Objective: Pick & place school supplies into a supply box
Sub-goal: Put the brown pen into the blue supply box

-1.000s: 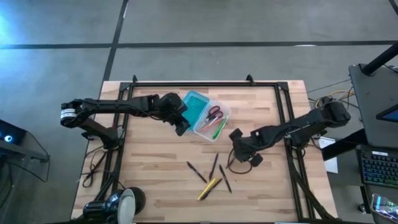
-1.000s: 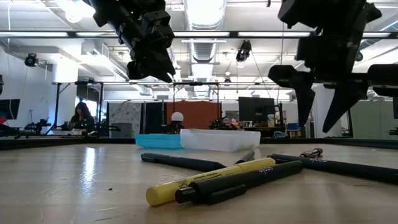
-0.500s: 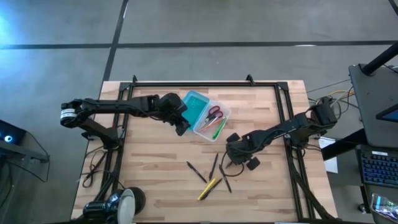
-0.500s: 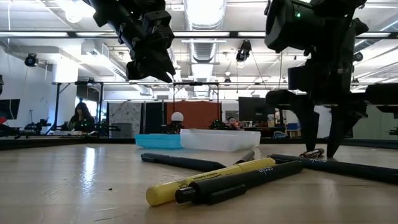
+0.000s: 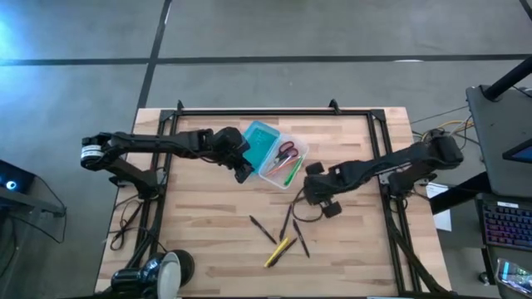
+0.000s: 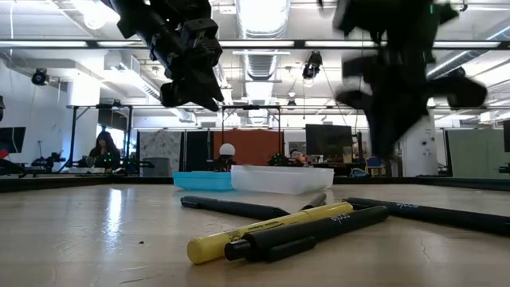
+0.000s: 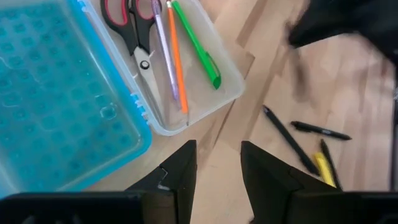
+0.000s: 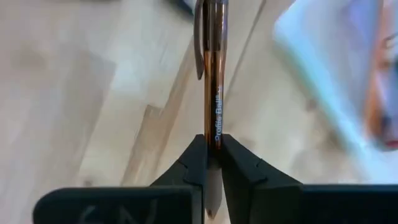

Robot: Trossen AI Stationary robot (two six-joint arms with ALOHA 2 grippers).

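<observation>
The supply box lies open at the table's far middle, its teal half (image 5: 261,139) beside its clear half (image 5: 283,161). The clear half holds red-handled scissors (image 7: 132,23), a pink pen, an orange pen and a green pen (image 7: 198,48). My left gripper (image 7: 217,168) hovers open and empty by the box's near left corner (image 5: 243,170). My right gripper (image 5: 309,188) is shut on a copper-brown pen (image 8: 210,68), above the table just right of the box. A yellow pen (image 5: 280,248) and four dark pens (image 5: 263,230) lie on the table near the front. My right gripper pinches the copper-brown pen between its two fingers, at the barrel (image 8: 216,142) below the clip. The pen lies along the fingers and sticks out forward past their tips. It is lifted clear of the table.
The loose pens lie close together in front of the low camera (image 6: 271,231). A black frame rail (image 5: 274,110) runs along the table's far edge. A round white and black object (image 5: 170,270) sits at the near left corner.
My right gripper has dropped onto the copper-brown pen with its fingers apart and closed on it. It has then risen and moved toward the far edge and the box. The pen has left the table. My left gripper has kept still.
</observation>
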